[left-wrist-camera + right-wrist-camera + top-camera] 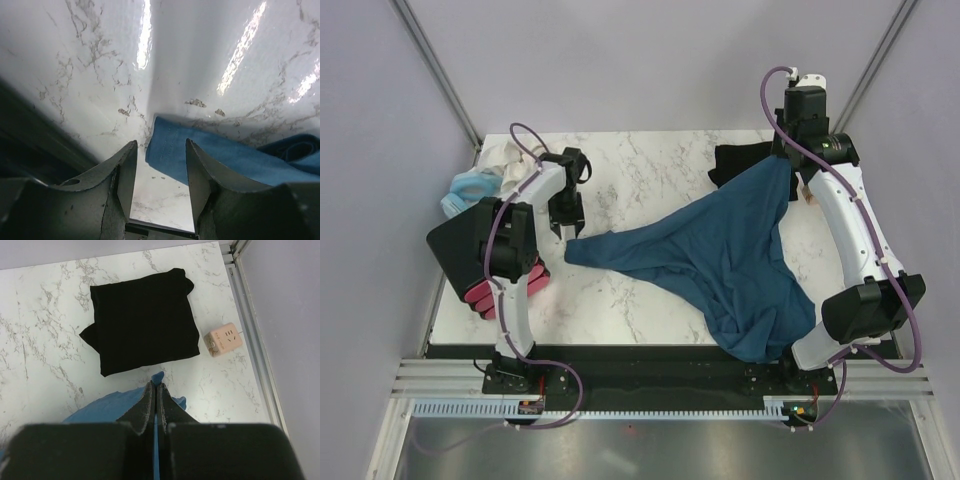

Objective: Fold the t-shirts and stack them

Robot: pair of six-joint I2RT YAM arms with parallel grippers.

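Observation:
The dark teal-blue t-shirt (pixel 720 260) is stretched across the marble table. Its upper right part is lifted, and my right gripper (pixel 788 162) is shut on it. In the right wrist view the fingers (pixel 154 386) pinch a fold of the blue cloth (pixel 105 407), and a small tip pokes out past them. The black t-shirt (pixel 142 322) lies folded into a square just beyond, at the back right (pixel 738 160). My left gripper (pixel 563 232) hangs open over the blue shirt's left corner (pixel 225 155). That corner lies flat on the table between the fingertips (pixel 161 142).
A pink cube socket (pixel 222 340) sits at the right edge beside the black shirt. At the back left lie a pale blue ring-shaped item (pixel 470 188) and a white cloth (pixel 505 158). A black board (pixel 455 245) with pink pieces (pixel 480 295) overhangs the left edge.

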